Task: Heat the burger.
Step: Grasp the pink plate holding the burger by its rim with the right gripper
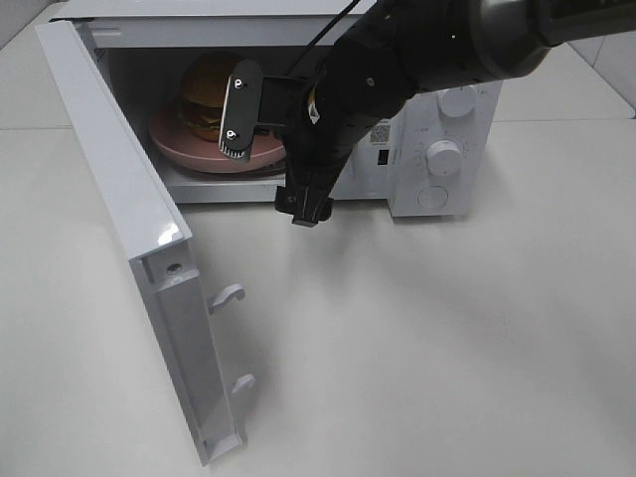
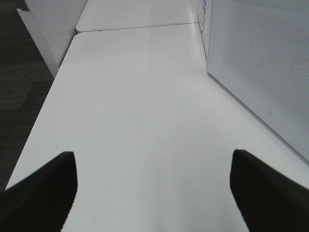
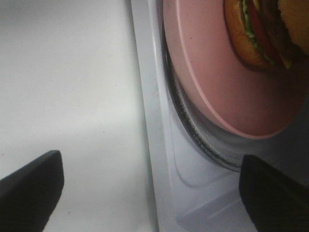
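The right gripper (image 3: 149,191) hangs at the microwave's (image 1: 437,159) front sill — jaws spread, empty — beside the plated burger (image 1: 204,99).

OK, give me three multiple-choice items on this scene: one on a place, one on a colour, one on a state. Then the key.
1. Where is the burger?
A. On the table in front of the microwave
B. On a plate inside the microwave
C. Held in the right tool

2. What colour is the plate?
A. Pink
B. Blue
C. Black

3. How is the microwave door?
A. Shut
C. Swung wide open
B. Taken off and lying flat

Key: 1 B, the burger sits on the plate in the microwave cavity. 2 A, the rim shows pink in both views. 3 C, the door stands out toward the camera on its hinge.
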Motion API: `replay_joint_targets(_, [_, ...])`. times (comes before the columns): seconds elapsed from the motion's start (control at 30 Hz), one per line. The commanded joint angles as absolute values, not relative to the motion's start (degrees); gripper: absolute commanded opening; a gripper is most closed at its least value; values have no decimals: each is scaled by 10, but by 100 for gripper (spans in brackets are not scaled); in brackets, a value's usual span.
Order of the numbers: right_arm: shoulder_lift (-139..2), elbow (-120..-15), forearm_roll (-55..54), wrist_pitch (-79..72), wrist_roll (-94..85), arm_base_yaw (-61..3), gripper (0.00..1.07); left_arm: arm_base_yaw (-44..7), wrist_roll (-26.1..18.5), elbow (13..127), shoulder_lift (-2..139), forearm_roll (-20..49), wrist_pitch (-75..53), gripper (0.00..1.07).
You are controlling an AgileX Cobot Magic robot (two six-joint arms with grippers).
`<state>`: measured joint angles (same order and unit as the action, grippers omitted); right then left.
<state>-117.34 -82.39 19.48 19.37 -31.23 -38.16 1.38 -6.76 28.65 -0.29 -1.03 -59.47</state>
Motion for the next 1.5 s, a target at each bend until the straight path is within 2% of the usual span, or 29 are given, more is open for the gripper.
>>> replay_joint_targets(0.03, [-1189, -847, 197, 192, -311, -382, 91, 15, -64, 285, -14, -10, -594, 80])
replay_joint_targets(0.2, [-1231, -910, 196, 198, -311, -382, 90, 15, -64, 285, -14, -10, -594, 80])
replay_joint_targets(0.67, [-1293, -991, 191, 198, -311, -382, 88, 15, -64, 285, -14, -10, -594, 80])
replay_joint_targets(1.5, [-1361, -1037, 138, 195, -311, -395, 82, 15, -64, 285, -14, -10, -594, 80])
